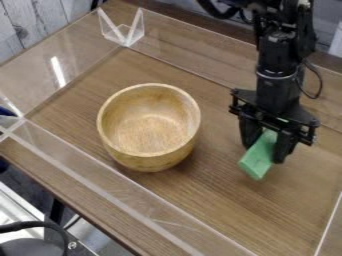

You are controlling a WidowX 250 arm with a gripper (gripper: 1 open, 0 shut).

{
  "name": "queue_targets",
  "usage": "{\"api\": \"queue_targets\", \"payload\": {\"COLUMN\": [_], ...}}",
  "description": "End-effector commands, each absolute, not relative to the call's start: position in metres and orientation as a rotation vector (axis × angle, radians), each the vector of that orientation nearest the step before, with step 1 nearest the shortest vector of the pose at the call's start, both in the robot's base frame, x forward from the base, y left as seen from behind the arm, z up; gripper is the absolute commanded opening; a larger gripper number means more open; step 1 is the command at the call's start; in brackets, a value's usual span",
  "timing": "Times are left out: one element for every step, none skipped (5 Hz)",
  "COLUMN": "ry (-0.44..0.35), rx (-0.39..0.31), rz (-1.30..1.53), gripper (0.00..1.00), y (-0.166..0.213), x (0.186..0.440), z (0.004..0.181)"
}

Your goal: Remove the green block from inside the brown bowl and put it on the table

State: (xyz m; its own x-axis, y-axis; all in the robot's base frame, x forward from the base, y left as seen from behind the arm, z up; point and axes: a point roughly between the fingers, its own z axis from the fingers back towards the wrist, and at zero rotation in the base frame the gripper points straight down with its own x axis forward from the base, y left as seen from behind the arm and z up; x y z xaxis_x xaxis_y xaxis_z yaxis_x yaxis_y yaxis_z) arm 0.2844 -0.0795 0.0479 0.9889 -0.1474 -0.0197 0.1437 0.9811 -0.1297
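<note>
Tool (274,146): pointing down, clamped on green block (259,160), at 3 o'clock of brown bowl (150,126), low over surface (201,205). Block: tilted, out of the empty bowl; contact with the surface unclear. Risk: released at this tilt, block may tip or slide away.

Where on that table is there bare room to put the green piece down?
Bare table lies right of the brown bowl, under the green block in the gripper, and along the near acrylic wall. Behind the bowl is free too. Only the bowl's spot is taken.
</note>
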Motion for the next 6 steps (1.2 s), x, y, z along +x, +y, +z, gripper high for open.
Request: {"api": "queue_targets", "payload": {"ry": [-0.054,-0.061,-0.067,-0.074,-0.079,-0.082], "rx": [-0.147,-0.154,-0.160,-0.165,-0.169,-0.173], "rz": [-0.150,-0.150,-0.149,-0.149,-0.150,-0.152], "gripper": [0.00,0.00,0.00,0.00,0.00,0.00], "y": [-0.076,-0.073,-0.070,-0.068,-0.067,-0.066], "x": [0.297,0.298,0.299,0.301,0.302,0.303], "z": [0.070,0.072,0.073,0.074,0.073,0.072]}}
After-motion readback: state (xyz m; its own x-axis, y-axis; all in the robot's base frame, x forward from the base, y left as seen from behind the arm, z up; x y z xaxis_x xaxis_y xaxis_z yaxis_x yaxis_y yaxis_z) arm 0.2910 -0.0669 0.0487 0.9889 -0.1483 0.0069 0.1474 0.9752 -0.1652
